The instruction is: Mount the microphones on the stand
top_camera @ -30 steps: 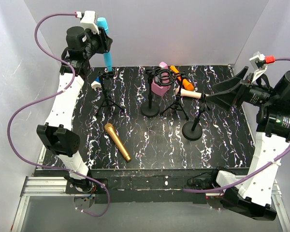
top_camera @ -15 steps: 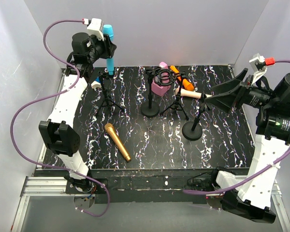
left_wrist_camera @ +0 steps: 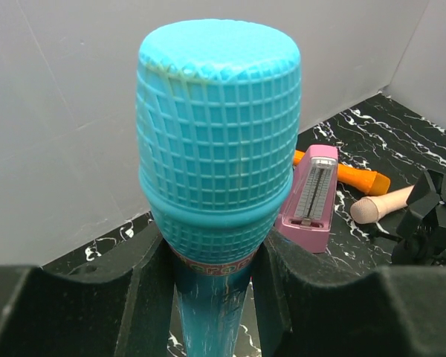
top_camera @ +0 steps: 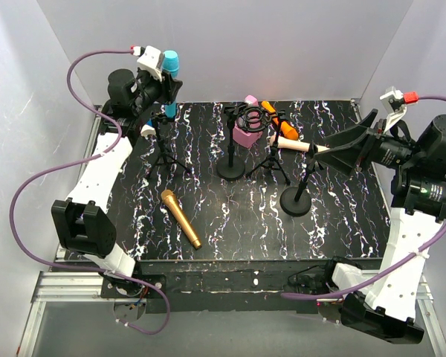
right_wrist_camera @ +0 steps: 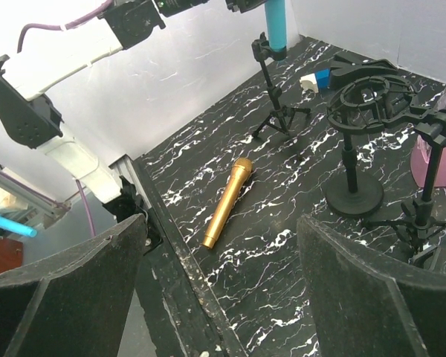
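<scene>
1. No word, brand name or number is clear enough to read in any view.
2. The cyan microphone (left_wrist_camera: 217,171) has a thin pinkish band just under its head; the marks on it are too small to make out.
3. The pink metronome (left_wrist_camera: 310,199), near the far edge of the table (top_camera: 238,219), shows a grey ruled scale, too blurred to read.

My left arm (top_camera: 97,175) and right arm (top_camera: 407,245) are white shells with black joint housings, bolted at the near edge of the black marbled table (top_camera: 238,216). A purple cable (top_camera: 12,204) loops from each base to a white, red-plugged wrist mount. My fingers (right_wrist_camera: 59,297) are broad, matte black.
</scene>
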`<move>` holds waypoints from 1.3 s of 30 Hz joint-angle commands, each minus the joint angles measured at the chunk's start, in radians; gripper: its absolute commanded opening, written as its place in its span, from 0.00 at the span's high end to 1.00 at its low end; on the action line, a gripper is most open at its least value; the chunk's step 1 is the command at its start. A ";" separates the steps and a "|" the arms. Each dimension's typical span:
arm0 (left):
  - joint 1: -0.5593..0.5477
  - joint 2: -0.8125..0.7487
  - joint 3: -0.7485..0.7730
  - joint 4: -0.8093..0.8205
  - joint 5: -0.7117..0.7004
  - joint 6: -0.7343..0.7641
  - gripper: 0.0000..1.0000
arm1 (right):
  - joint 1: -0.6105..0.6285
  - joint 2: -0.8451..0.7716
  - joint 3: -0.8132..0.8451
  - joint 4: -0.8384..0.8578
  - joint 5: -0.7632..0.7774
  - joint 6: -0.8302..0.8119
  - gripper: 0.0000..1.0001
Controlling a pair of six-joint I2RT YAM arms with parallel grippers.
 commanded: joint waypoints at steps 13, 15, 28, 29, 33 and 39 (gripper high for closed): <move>0.004 0.007 -0.075 -0.191 -0.020 0.050 1.00 | 0.003 -0.032 -0.042 0.054 -0.026 0.005 0.12; 0.004 0.004 -0.092 -0.194 -0.027 0.048 1.00 | 0.003 -0.032 -0.047 0.057 -0.027 0.003 0.12; 0.004 -0.017 -0.086 -0.188 -0.077 -0.045 0.54 | 0.003 -0.039 -0.059 0.060 -0.030 0.005 0.12; 0.004 -0.020 -0.071 -0.190 -0.080 -0.045 0.39 | 0.003 -0.038 -0.059 0.060 -0.029 0.005 0.12; 0.004 -0.017 0.003 -0.217 -0.096 -0.113 0.06 | 0.003 -0.041 -0.062 0.063 -0.033 0.003 0.12; 0.004 -0.051 0.088 -0.231 -0.083 -0.136 0.02 | 0.003 -0.048 -0.073 0.065 -0.043 -0.007 0.12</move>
